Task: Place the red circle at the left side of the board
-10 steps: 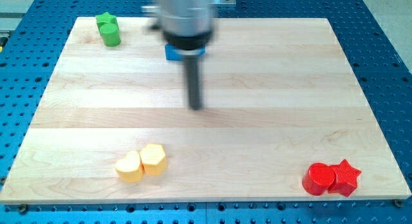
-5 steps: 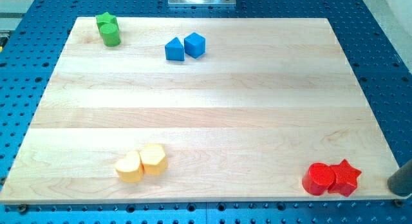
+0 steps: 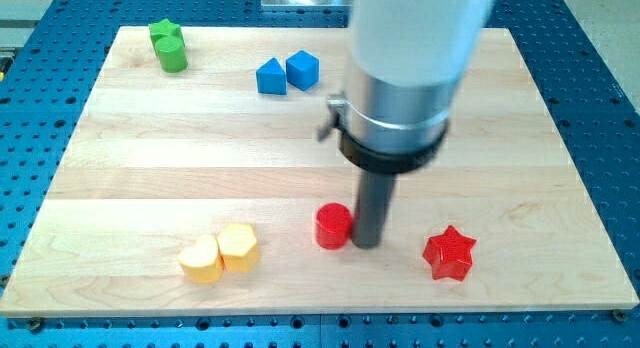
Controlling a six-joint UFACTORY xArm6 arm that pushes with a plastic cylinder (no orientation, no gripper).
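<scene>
The red circle lies on the wooden board, below the middle and a little right of centre. My tip stands right against the red circle's right side, touching it or nearly so. The rod and the arm's large grey body rise above it toward the view's top. The red star lies apart from the circle, to the right of my tip.
Two yellow blocks, a heart-like one and a hexagon, sit touching at the bottom left. Two blue blocks lie at the top centre. A green cylinder with a green star behind it sits top left.
The red circle and the red star have moved left from the bottom right corner and separated. My tip has come from the right edge to the circle's right side.
</scene>
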